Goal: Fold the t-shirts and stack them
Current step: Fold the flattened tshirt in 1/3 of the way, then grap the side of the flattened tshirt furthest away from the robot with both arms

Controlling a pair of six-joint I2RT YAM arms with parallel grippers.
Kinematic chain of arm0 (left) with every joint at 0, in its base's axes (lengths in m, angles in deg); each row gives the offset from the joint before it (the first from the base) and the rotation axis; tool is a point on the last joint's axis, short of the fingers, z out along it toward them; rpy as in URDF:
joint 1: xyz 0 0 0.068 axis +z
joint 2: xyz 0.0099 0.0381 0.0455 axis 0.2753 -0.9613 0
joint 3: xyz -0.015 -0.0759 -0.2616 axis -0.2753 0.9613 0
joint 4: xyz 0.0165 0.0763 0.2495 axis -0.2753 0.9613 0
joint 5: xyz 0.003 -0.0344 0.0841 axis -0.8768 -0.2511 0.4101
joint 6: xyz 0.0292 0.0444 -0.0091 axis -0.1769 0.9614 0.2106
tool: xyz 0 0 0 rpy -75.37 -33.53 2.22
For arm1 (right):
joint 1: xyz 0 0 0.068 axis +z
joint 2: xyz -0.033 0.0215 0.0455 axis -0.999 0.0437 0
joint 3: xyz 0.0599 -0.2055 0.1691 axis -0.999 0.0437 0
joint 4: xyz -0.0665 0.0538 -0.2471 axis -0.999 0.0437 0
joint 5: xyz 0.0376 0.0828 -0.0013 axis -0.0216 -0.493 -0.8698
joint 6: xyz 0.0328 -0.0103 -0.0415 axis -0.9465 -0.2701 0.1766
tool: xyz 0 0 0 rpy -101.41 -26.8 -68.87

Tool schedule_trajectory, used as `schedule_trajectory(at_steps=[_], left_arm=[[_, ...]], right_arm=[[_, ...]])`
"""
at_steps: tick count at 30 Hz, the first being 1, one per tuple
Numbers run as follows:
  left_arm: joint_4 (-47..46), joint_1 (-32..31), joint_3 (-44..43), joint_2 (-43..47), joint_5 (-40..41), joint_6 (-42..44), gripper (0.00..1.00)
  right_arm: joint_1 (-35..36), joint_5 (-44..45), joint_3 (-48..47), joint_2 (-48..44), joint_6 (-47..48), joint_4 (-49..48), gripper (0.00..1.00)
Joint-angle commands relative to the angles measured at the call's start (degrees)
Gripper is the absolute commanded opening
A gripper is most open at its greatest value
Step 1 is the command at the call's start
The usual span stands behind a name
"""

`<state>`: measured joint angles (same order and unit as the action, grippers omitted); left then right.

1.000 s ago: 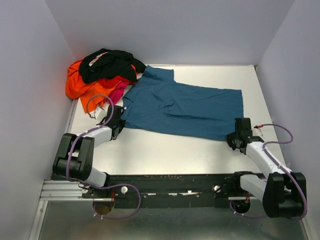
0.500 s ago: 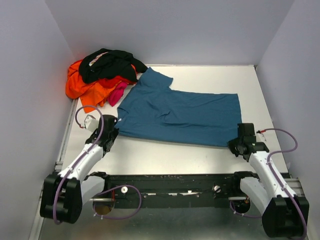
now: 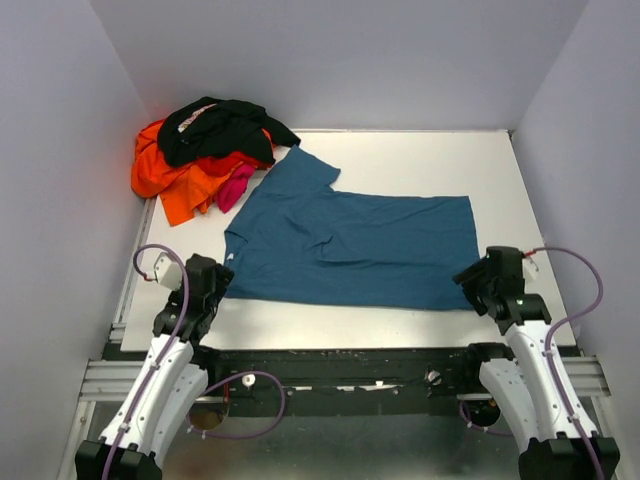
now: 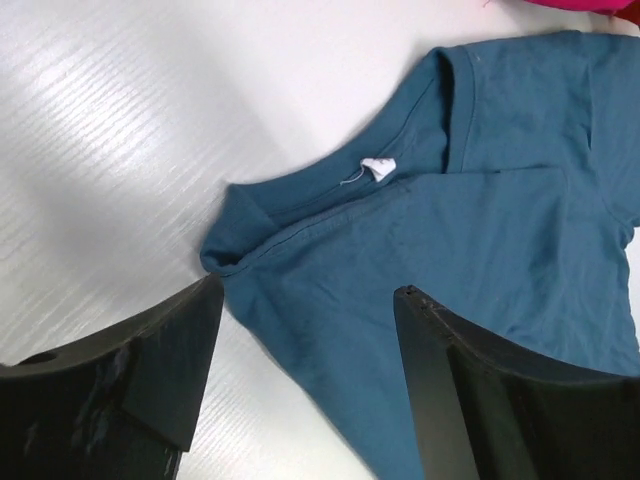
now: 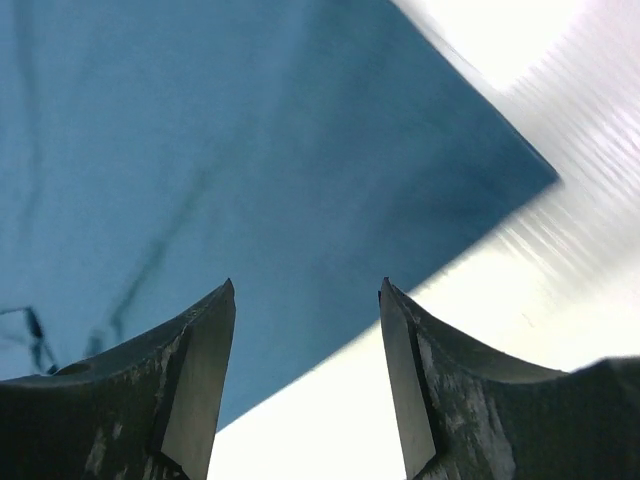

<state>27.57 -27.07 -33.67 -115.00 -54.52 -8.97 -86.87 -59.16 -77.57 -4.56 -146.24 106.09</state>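
My left gripper (image 4: 310, 290) has its two black fingers spread wide with nothing between them, and it hangs over the near left corner of the teal-blue short-sleeved cloth t-shirt (image 3: 350, 245), at the neck end. Between those fingers in the left wrist view I see the ribbed collar curling into a small fold, with a little white label (image 4: 377, 168) sewn inside it and bare tabletop to the left. I cannot tell whether my fingertips touch the cloth or sit just above it. My right gripper (image 5: 306, 288) is parted as well and grips nothing. It sits over the near right corner of the same shirt, at the hem end, and the right wrist view shows smooth teal cloth running out to a sharp corner, with bright table beyond it. From above, the teal-blue t-shirt lies spread flat across the middle of the white rectangular table (image 3: 420, 160). Its neck is toward my left arm, its hem toward my right, and one sleeve points to the far left. That sleeve reaches up to the edge of a crumpled heap in the far left corner. In the heap, a black t-shirt with a small print (image 3: 220, 128) lies on top of an orange t-shirt (image 3: 165, 175), and a strip of magenta-pink t-shirt (image 3: 237, 185) pokes out just beside the teal cloth. Plain pale lilac walls (image 3: 60, 150) stand around the table on three sides.
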Motion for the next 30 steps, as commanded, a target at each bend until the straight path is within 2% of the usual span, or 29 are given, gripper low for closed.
schedule_trajectory(at_steps=[1, 3, 5, 8, 10, 16, 23, 25, 30], left_arm=[[-2.11, 0.19, -5.31, -1.41, 2.56, 9.01, 0.84], [-9.54, 0.19, -7.68, -4.21, -0.66, 15.77, 0.84], [-21.65, 0.19, -8.39, -9.38, -10.65, 22.72, 0.83], [-32.23, -0.77, -13.56, -21.85, -16.67, 21.69, 0.78], [-34.89, -2.61, -20.13, -32.74, -18.26, 22.56, 0.78], [-28.41, -7.54, -47.99, -57.98, -15.11, 31.96, 0.72], [-24.97, -8.07, -71.82, -78.2, -11.41, 37.15, 0.69], [-22.17, -8.07, -79.19, -84.52, -11.41, 38.73, 0.69], [-8.57, -7.63, -104.58, -102.8, -10.53, 40.76, 0.68]], right_arm=[[-0.18, -5.28, -10.64, 7.58, 16.68, -10.29, 0.68], [-0.27, -8.62, -15.14, 12.33, 20.83, -12.14, 0.66], [-0.27, -12.13, -16.91, 15.15, 23.38, -14.68, 0.65], [-0.18, -15.75, -16.04, 16.04, 24.36, -21.71, 0.65], [-0.27, -17.16, -14.81, 16.04, 23.93, -25.32, 0.65], [-0.27, -19.01, -12.87, 18.58, 23.4, -31.83, 0.64], [-0.27, -18.31, -13.74, 22.36, 25.07, -34.3, 0.64], [-0.27, -18.92, -13.92, 23.07, 24.98, -34.91, 0.64], [-0.27, -20.41, -13.48, 25.44, 24.01, -37.2, 0.64]])
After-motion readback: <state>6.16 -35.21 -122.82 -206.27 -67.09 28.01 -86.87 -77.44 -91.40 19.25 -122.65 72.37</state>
